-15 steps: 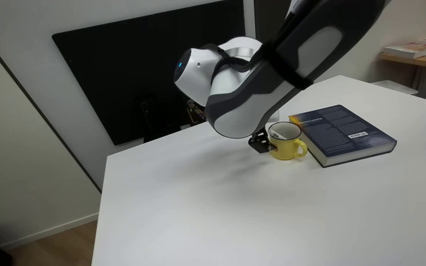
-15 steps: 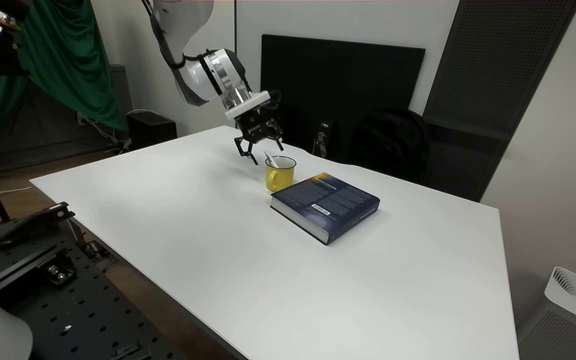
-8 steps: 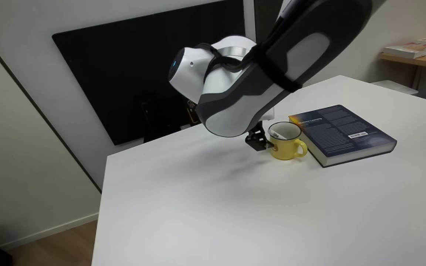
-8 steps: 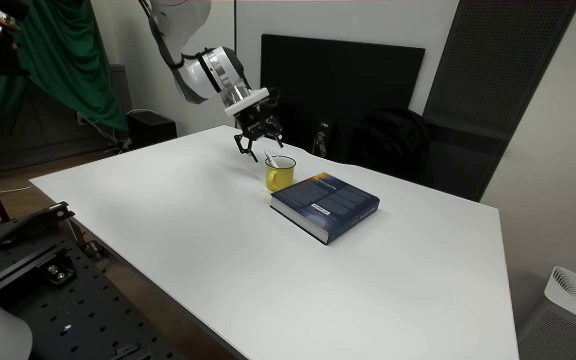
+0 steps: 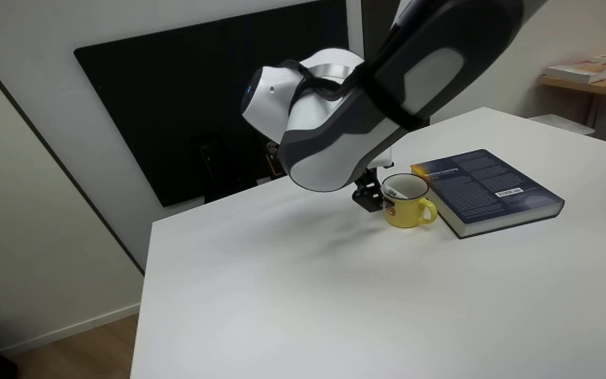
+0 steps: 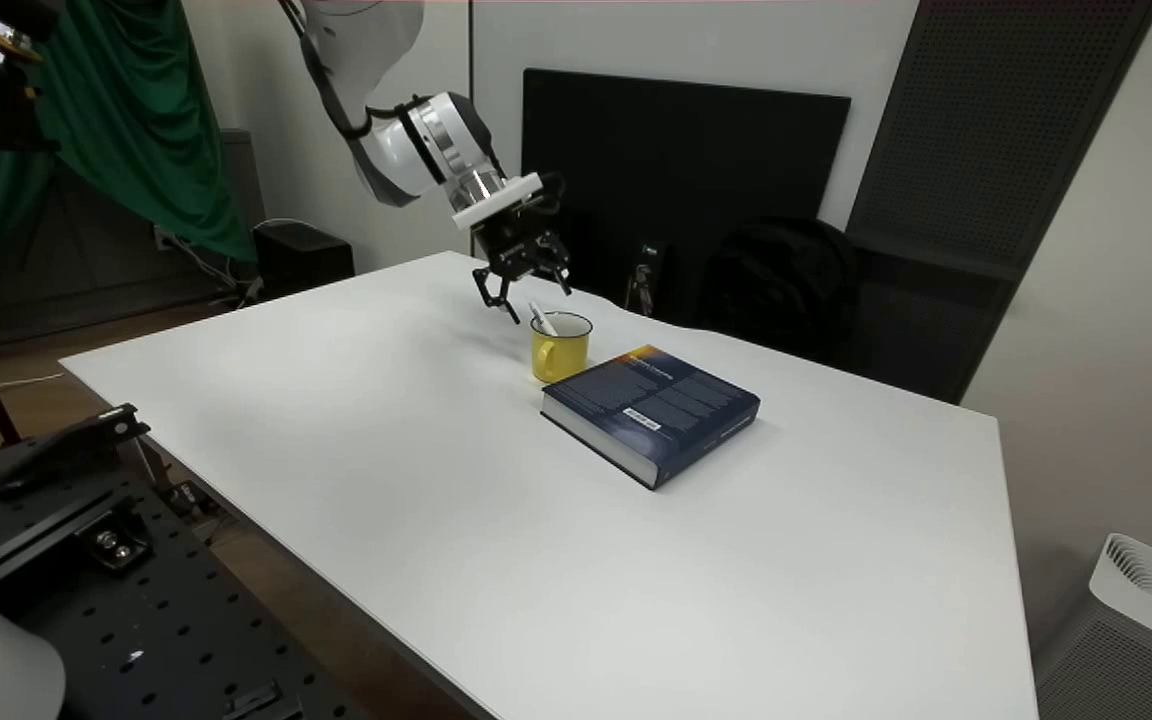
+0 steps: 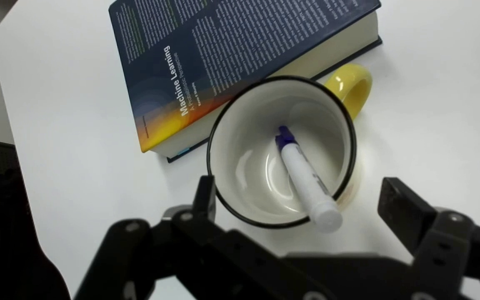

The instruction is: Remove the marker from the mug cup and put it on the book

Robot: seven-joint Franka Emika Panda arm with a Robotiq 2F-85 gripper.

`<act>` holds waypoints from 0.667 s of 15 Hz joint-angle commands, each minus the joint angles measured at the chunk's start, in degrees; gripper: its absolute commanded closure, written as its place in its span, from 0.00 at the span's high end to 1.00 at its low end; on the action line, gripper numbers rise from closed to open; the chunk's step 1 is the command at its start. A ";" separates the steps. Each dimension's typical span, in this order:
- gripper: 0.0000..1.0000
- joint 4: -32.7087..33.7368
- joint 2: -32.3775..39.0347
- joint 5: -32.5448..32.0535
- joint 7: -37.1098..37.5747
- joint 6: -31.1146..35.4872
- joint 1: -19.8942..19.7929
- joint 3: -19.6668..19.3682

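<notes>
Marker (image 7: 306, 177) leans in mug (image 7: 240, 129), just right of centre, wrist view; purple end down, white end jutting over the rim's lower right. End effector (image 7: 298, 193): 2 jaws well apart, nothing held. Likely light, stiff, smooth, may twist when pinched. Best hold: white end, clear of rim.

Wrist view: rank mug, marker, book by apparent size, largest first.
1. Book: cut off at the top edge, yet covers the most picture.
2. Mug.
3. Marker: leaning in the mug, clearly smallest.
Picture size only; nearness to the camera may enlarge mug and marker.
</notes>
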 commanded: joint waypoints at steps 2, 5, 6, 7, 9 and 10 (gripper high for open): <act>1.00 4.36 2.23 1.27 -1.28 -2.24 0.70 -0.74; 1.00 4.36 2.13 1.40 -1.37 -2.52 0.90 -0.80; 0.84 4.42 2.10 1.54 -1.40 -2.69 0.94 -0.78; 0.73 4.33 2.04 1.50 -1.36 -2.60 1.03 -0.84; 0.58 4.34 2.04 1.44 -1.38 -2.68 1.19 -0.87; 0.51 4.36 2.04 1.40 -1.31 -2.71 1.27 -0.90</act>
